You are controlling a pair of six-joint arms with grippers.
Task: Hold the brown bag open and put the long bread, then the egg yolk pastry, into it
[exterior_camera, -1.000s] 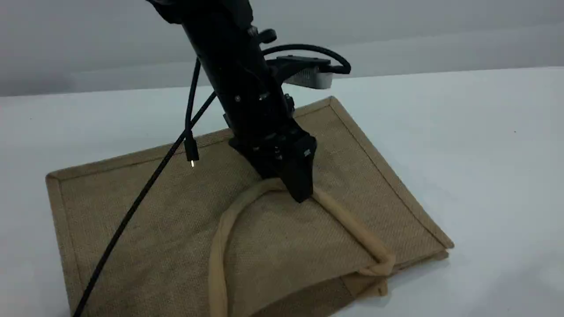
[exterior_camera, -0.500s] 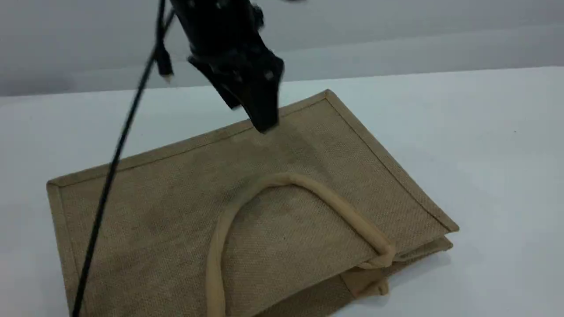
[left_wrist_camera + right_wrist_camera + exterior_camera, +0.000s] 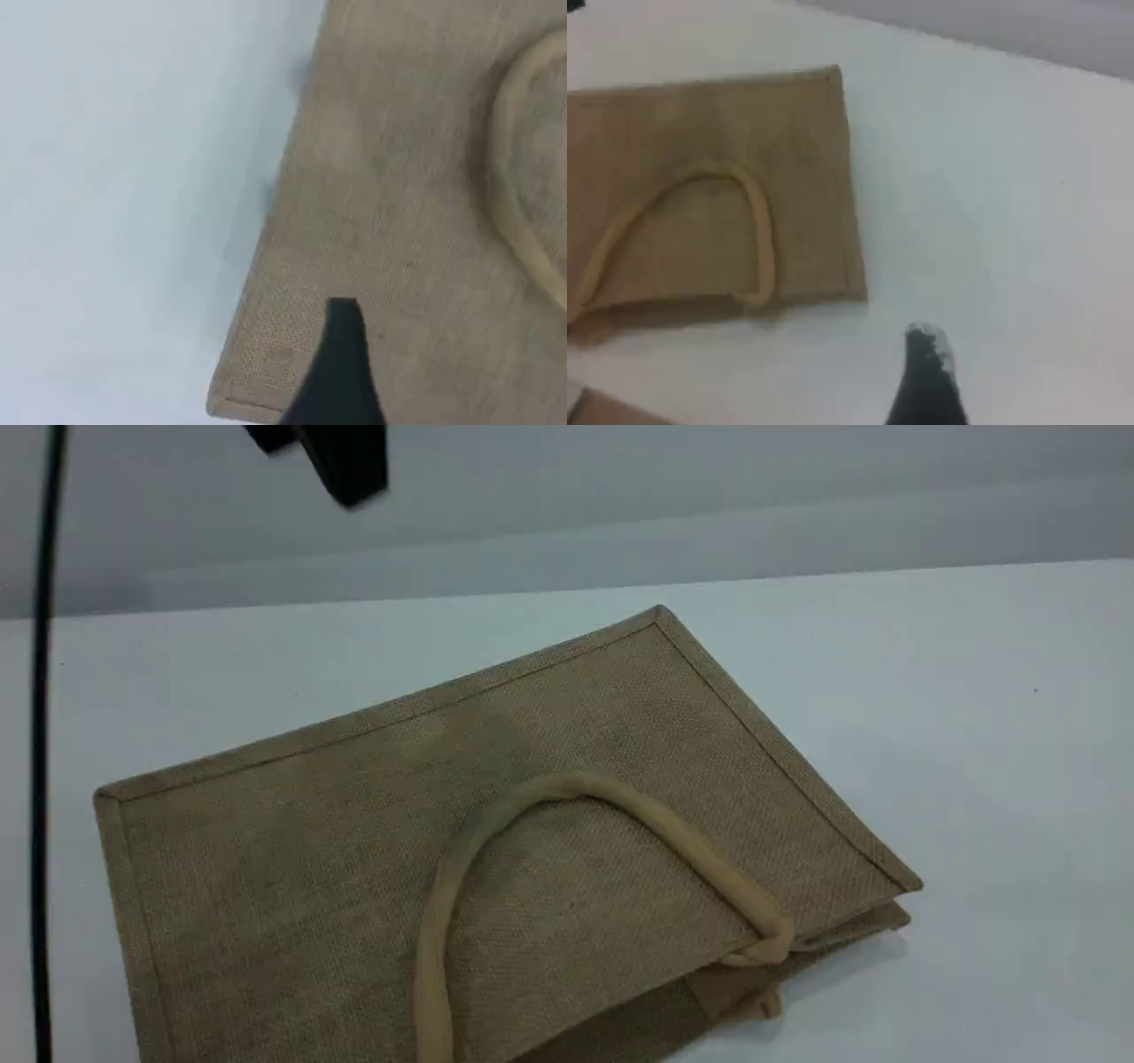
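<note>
The brown bag (image 3: pixel 310 841) lies flat on the white table, its mouth toward the near right. One loop handle (image 3: pixel 673 841) rests curved on top of it. My left gripper (image 3: pixel 350 474) hangs high above the table's far left, open and empty, well clear of the bag. In the left wrist view its fingertip (image 3: pixel 344 345) hovers over a corner of the bag (image 3: pixel 399 177). The right wrist view shows the bag (image 3: pixel 673 115) and the handle (image 3: pixel 764 239) from a distance. The right fingertip (image 3: pixel 926 367) is over bare table with nothing in it. The long bread and the egg yolk pastry are out of view.
A black cable (image 3: pixel 40 779) hangs down the scene's left edge. White table (image 3: pixel 974 735) spreads to the right of the bag. A tan edge (image 3: pixel 585 412) shows at the bottom left corner of the right wrist view.
My left gripper has risen from the bag's handle and swung up and left toward the frame's top. The handle has dropped back onto the bag.
</note>
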